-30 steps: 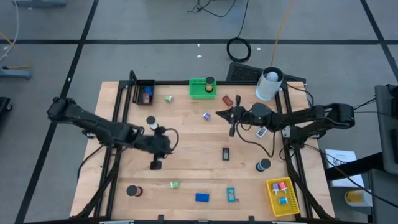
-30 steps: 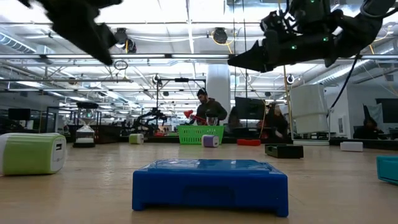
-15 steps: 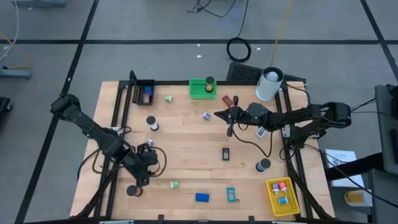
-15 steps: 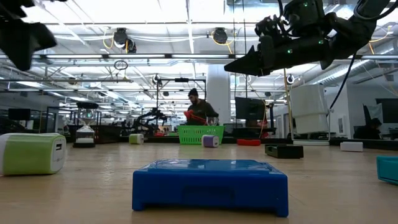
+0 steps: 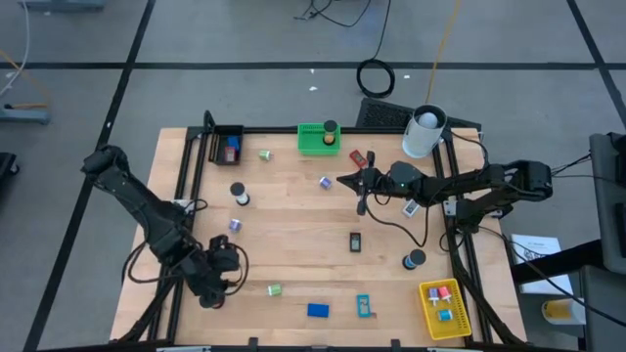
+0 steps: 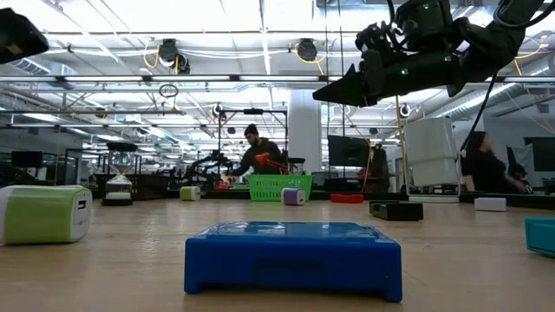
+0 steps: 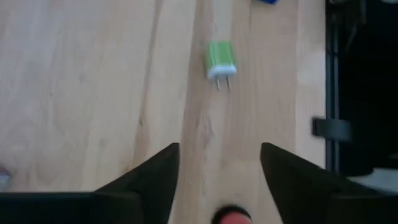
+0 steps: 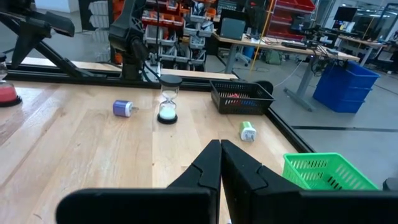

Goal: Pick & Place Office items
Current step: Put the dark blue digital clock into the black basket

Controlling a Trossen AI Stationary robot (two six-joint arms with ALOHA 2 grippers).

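My left gripper (image 5: 210,293) (image 7: 219,149) hovers open over the table's near-left part, pointing down. A black-capped hourglass with red sand (image 7: 231,216) lies on the wood between its fingers, untouched. A green-and-white plug (image 7: 220,61) (image 5: 276,289) lies farther on. My right gripper (image 5: 342,180) (image 8: 219,155) (image 6: 334,89) hangs shut and empty above the far-middle, near a red block (image 5: 357,156). A blue block (image 5: 318,311) (image 6: 293,258), a cyan piece (image 5: 364,306), another black-capped hourglass (image 5: 414,259) and small purple pieces (image 5: 235,225) (image 5: 324,182) lie scattered.
A black bin (image 5: 227,147) and a green bin (image 5: 318,139) stand at the far edge, a yellow bin (image 5: 445,308) at the near-right corner, and a white cylinder (image 5: 424,132) at the far right. A small hourglass (image 5: 238,194) stands left of centre. People move in the room behind.
My left gripper has swung from the table's left-middle toward the near-left corner and come down over the black-capped hourglass with the red sand.
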